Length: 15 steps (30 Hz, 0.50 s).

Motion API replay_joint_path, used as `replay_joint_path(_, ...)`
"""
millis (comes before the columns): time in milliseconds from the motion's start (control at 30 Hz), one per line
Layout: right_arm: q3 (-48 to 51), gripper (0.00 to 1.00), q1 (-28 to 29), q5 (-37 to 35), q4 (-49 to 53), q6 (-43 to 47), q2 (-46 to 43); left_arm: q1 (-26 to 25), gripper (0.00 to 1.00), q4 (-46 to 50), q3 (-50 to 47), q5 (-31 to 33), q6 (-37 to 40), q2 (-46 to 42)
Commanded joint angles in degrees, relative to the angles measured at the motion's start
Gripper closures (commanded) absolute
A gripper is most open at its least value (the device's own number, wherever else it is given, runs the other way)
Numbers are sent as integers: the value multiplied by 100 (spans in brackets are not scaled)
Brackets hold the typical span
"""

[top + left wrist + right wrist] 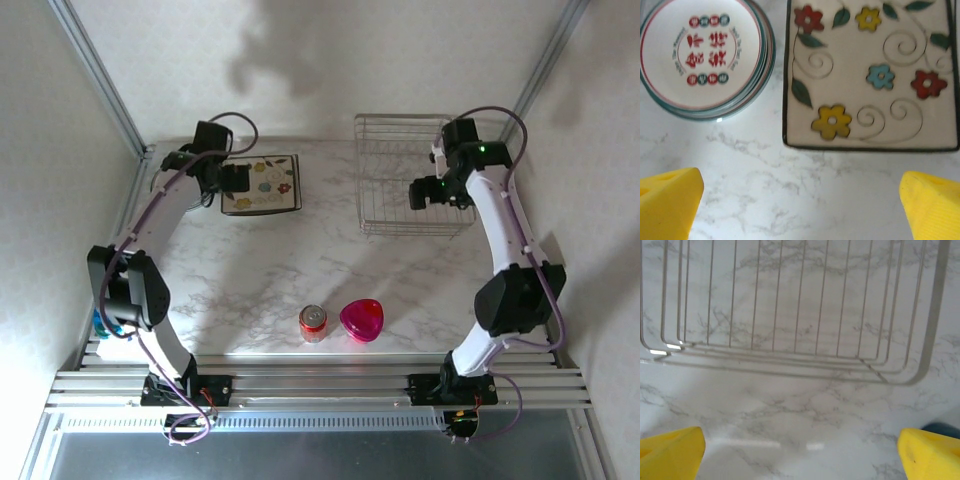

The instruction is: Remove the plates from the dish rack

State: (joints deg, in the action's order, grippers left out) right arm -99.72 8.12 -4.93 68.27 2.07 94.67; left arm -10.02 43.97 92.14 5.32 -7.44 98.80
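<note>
A stack of round white plates [700, 55] with red and green motifs lies flat on the marble table, beside a square cream floral plate [870, 75] with a dark rim [262, 183]. My left gripper [232, 182] hovers over the near edge of these plates, open, its yellow fingertips [670, 205] wide apart above bare marble, gripper [800, 210] empty. The wire dish rack [415, 232] stands at the back right with nothing visible in it. At the rack's front rim [936, 315] my right gripper [428, 192] is open and empty [800, 450].
A red soda can [313, 323] and a pink heart-shaped dish [362, 320] sit near the table's front edge, between the two arm bases. White walls close in the table at the back and on both sides.
</note>
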Motion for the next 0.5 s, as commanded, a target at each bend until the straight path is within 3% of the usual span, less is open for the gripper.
replay_joint_path(0, 753, 1, -14, -115, -315, -127, -737, 9, 1, -194, -657, -52, -71, -820)
replay_joint_path(133, 2316, 1, 73, -422, -1663, -92, -2051, -36, 0, -1599, -2084, 325, -354, -2127)
replay_joint_path(233, 3952, 1, 315, -513, -3338, -49, -3407, -169, 0, -3365, -3661, 779, -391, -3544)
replay_joint_path(367, 6453, 1, 481, -55, -5889, -122, -5561, -211, 1, -5925, -6111, 1378, -287, -5527)
replay_joint_path(467, 7758, 1, 503, -380, -7137, -232, -6398, -221, 0, -7279, -7409, 1543, -47, -6283)
